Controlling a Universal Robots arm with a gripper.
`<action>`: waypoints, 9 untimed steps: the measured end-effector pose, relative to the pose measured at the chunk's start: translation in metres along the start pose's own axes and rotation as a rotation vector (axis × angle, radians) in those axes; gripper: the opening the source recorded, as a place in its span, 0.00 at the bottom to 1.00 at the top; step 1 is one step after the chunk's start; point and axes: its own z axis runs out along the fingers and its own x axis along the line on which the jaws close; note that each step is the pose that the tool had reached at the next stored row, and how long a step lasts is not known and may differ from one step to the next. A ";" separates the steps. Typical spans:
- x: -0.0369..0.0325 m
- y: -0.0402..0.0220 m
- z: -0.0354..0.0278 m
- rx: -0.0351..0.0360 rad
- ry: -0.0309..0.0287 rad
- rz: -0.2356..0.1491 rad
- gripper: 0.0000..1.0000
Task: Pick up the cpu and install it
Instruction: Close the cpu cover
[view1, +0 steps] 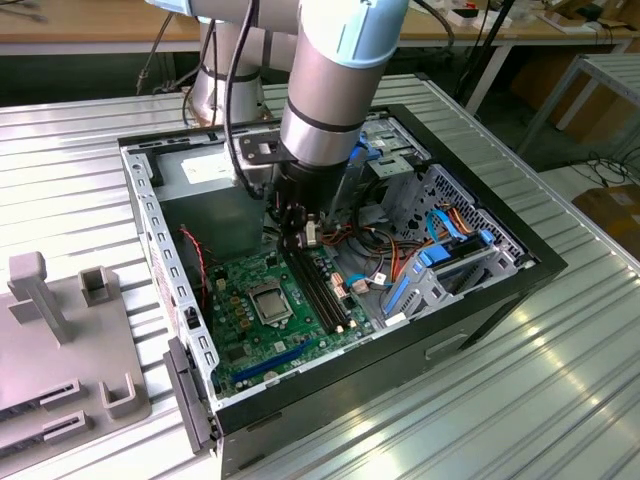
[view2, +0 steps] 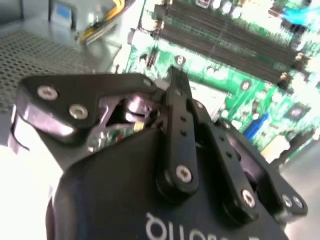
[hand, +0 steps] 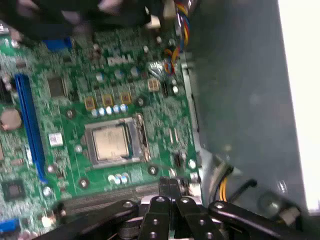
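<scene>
Ribbed metal table (view1: 80, 150) carries an open computer case (view1: 540, 262) where the cpu (hand: 110, 142) already sits in its motherboard socket (hand: 141, 140), the end effector (hand: 172, 184) hovering just above, fingers pinched together and empty.

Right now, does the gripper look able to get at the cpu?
Probably yes. The cpu lies uncovered inside the socket frame, the case is open on top, and the gripper hangs near it with nothing between. The frame hugging its edges might hinder a grasp.
</scene>
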 end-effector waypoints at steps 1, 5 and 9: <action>0.0008 0.0041 0.0017 0.0012 0.0000 0.000 0.11; 0.0048 0.0142 0.0045 -0.0009 0.0029 0.000 0.11; 0.0076 0.0102 0.0043 0.0000 0.0117 0.000 0.11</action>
